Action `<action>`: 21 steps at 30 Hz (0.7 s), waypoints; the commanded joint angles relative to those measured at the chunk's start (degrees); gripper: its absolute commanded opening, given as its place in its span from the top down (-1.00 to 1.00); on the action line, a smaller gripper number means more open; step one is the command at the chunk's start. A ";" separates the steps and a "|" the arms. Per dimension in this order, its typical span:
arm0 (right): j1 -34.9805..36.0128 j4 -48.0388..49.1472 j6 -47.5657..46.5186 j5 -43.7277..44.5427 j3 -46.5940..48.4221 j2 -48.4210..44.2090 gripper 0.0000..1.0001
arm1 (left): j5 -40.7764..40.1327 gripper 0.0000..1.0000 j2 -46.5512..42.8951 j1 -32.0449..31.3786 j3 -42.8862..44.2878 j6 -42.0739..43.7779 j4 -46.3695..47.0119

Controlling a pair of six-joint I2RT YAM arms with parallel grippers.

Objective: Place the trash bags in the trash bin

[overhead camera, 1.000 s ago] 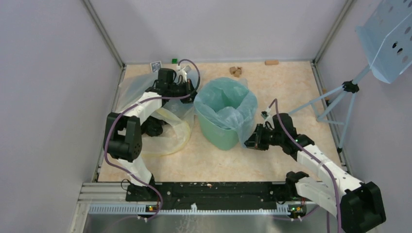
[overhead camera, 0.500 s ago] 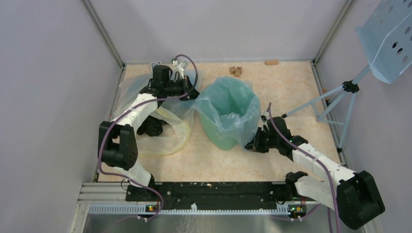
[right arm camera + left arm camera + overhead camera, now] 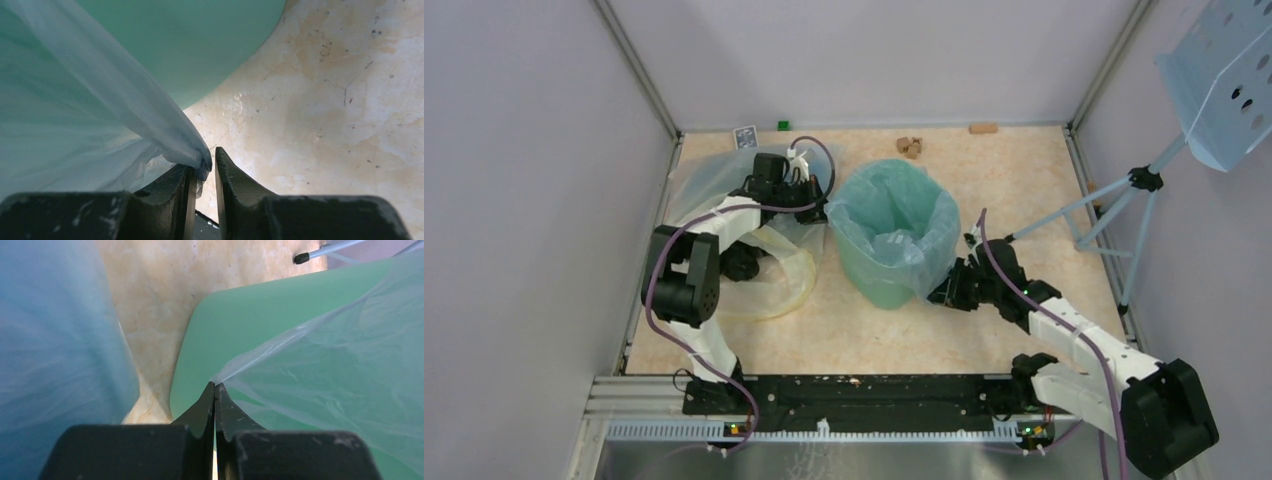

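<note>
Trash bag [image 3: 894, 200]: thin, translucent light-blue plastic film, crinkled, with a soft sheen.
Trash bin [image 3: 869, 280]: mint-green plastic with smooth, semi-matt walls.
Tabletop [image 3: 325, 100]: beige marbled surface, matt, with dark specks and fine scratches.
Left gripper [image 3: 215, 387] and right gripper [image 3: 209, 159]: black, matt fingers, lightly scuffed at the bases.
Larger bag [image 3: 776, 288]: clear, yellow-tinted plastic film, glossy.

Setting: a laboratory robot test cell. Indicators: plain grey panel walls [image 3: 874, 60] joined by aluminium corner posts [image 3: 636, 68] enclose a marble-patterned tabletop [image 3: 1024, 190]. A slotted aluminium rail [image 3: 844, 430] at the near edge carries the left arm [image 3: 724, 215] and right arm [image 3: 1079, 335]. A tripod [image 3: 1124, 215] holds a perforated light-blue panel [image 3: 1224, 80]. Small wooden blocks [image 3: 910, 146] and a green cube [image 3: 782, 126] lie along the far wall.
</note>
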 commanded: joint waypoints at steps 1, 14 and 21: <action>0.62 3.90 0.07 -0.63 1.07 1.27 0.60 | -0.75 1.00 -0.09 -0.08 -1.76 -0.92 5.69; -6.85 7.88 -3.99 0.18 17.33 17.07 0.59 | -7.11 1.00 -11.70 -4.99 -18.91 -15.52 25.04; -13.24 5.19 -6.70 0.36 20.72 20.48 0.57 | -15.44 1.00 -20.00 -10.49 -27.46 -23.17 31.12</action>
